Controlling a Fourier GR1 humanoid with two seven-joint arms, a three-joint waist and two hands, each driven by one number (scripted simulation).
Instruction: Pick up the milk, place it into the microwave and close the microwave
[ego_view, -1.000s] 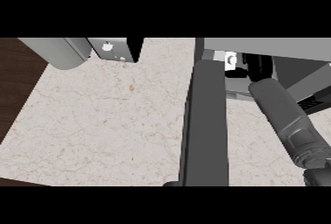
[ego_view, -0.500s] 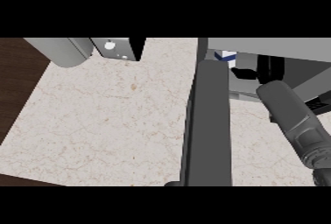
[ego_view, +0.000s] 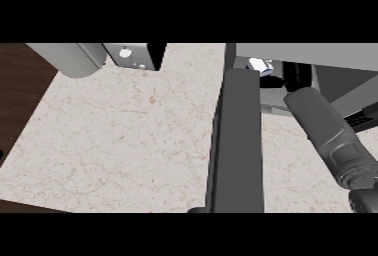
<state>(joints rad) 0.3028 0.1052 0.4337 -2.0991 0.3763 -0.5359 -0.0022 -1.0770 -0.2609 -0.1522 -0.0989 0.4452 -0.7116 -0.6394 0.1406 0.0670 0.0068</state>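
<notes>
Head view: milk going into microwave, grip hidden

Head view shows the microwave (ego_view: 317, 56) at the top right with its door (ego_view: 238, 140) swung out toward me, edge-on, a dark slab down the middle of the counter (ego_view: 125, 140). The milk (ego_view: 259, 64) sits just inside the opening at the left, close behind the door's top end; only a white and blue bit of it shows. My right hand (ego_view: 295, 79) is in the cavity just beside the milk, mostly under the microwave's roof. I cannot tell whether it grasps the milk or has let go. My right forearm (ego_view: 325, 130) runs up from the lower right, close alongside the door. Left hand out of view.

Step, as I judge it: placing, near its end.

To do it well:
- Get the milk upright on the floor of the cavity, far enough in that the door clears it.
- Let go only once it stands by itself.
- Pull my arm out along its own line, away from the door, so I don't knock it.
- Then get round the door's outer face and push it shut.

Risk: milk close to the hinge side may catch the door.
</notes>
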